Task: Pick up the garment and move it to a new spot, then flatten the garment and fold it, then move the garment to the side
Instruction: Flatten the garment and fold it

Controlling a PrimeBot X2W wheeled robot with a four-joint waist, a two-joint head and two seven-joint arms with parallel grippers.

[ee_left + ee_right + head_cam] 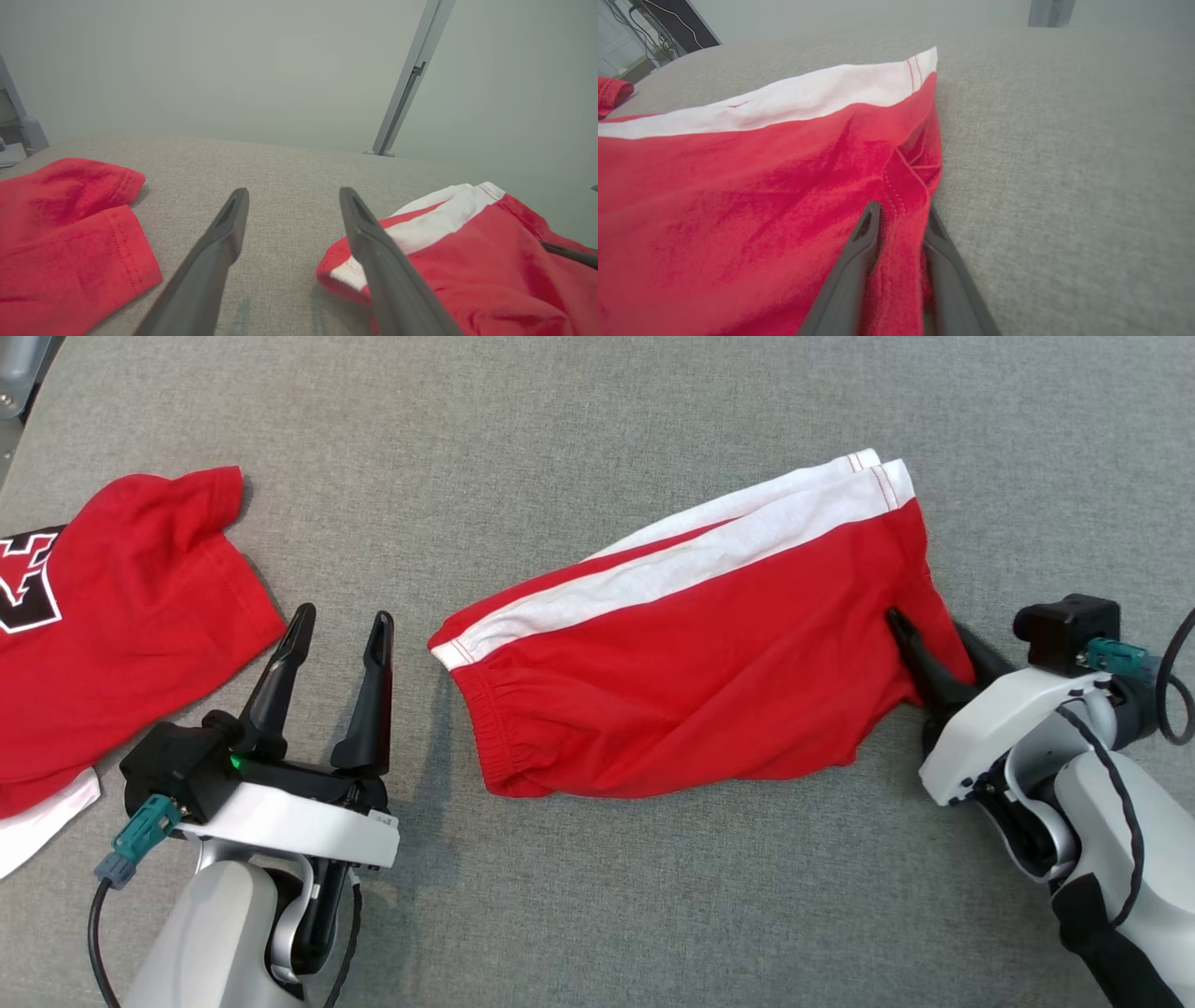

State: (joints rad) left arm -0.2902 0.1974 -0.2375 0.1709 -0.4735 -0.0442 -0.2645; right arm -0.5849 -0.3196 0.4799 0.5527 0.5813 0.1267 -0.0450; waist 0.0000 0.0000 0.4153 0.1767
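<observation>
At the table's (597, 411) middle, gripping the red-and-white garment (709, 663) by a leg hem with the right tool (929, 635), holding the left tool (344, 613) spread wide beside the waistband (476, 709); likely the pick-up step, next calling for a clean lift.

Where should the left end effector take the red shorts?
At the gathered waistband, the left end of the red shorts, coming in low from the left. That thick edge faces the open left end effector, while the right end effector straddles the leg hem opposite.
</observation>
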